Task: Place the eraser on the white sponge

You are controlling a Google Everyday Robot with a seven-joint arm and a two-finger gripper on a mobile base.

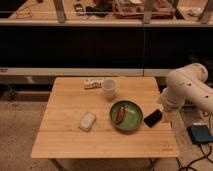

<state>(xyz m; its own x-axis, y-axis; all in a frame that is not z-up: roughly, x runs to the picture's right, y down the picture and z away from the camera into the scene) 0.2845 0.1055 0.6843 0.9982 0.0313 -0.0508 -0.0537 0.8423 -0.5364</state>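
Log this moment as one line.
gripper: well above eraser, right edge of table | eraser: right of green bowl | white sponge: left of bowl, bare

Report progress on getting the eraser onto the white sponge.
Done: nothing yet; the eraser lies beside the green bowl, far from the white sponge. In hand: the gripper hovers well above the eraser. Left: grasp it, carry it across, set it on the sponge.
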